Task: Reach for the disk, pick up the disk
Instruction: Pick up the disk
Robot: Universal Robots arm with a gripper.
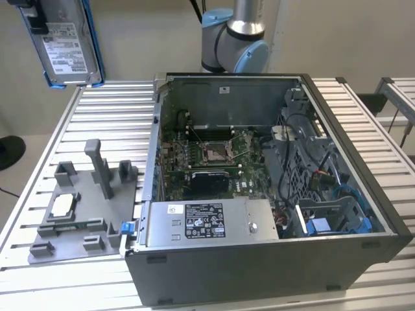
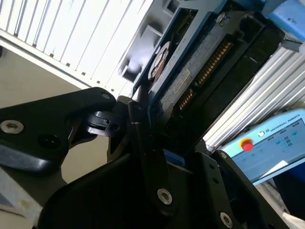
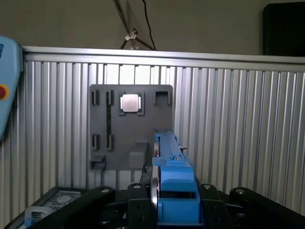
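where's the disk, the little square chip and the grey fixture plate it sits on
disk (image 1: 65,45): exterior view, on its white label.
square chip (image 3: 129,102): first wrist view, centre of its silver top.
grey fixture plate (image 3: 140,125): first wrist view, on its bare flat face.

In the exterior view the disk (image 1: 65,45) runs off the top edge, and the gripper (image 1: 35,16) clamping it is mostly cut away. In the first wrist view its label face is hidden, edge-on; its lower end probably sits behind the fingers (image 3: 212,210).
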